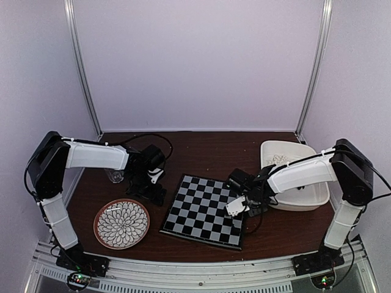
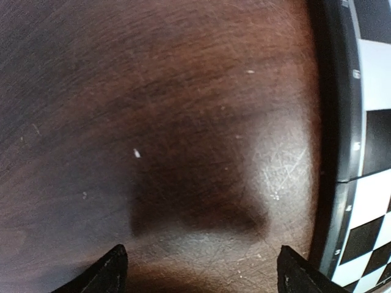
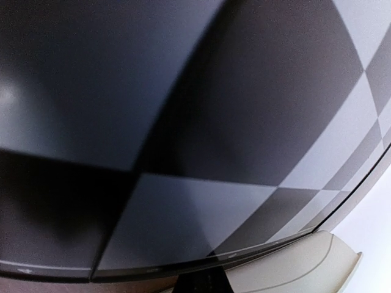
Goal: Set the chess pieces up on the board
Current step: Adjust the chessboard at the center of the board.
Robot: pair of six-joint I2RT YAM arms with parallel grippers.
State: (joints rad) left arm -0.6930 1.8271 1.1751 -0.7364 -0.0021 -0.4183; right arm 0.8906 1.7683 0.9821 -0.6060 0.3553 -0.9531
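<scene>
Two left fingers (image 2: 110,271) spread; board (image 2: 371,85) rim seemingly just beside.

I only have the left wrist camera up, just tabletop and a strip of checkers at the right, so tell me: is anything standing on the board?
Observer: No. From the top camera, the board shows only bare squares.
Operator: Then where are the pieces?
Observer: Some small pale pieces lie in the white tub, which sits just right of the board. They are too small to tell which pieces they are.
Operator: Where is the other arm?
Observer: The right arm's jaws hang over the board's right edge, next to the tub. I cannot tell whether they are open.
</scene>
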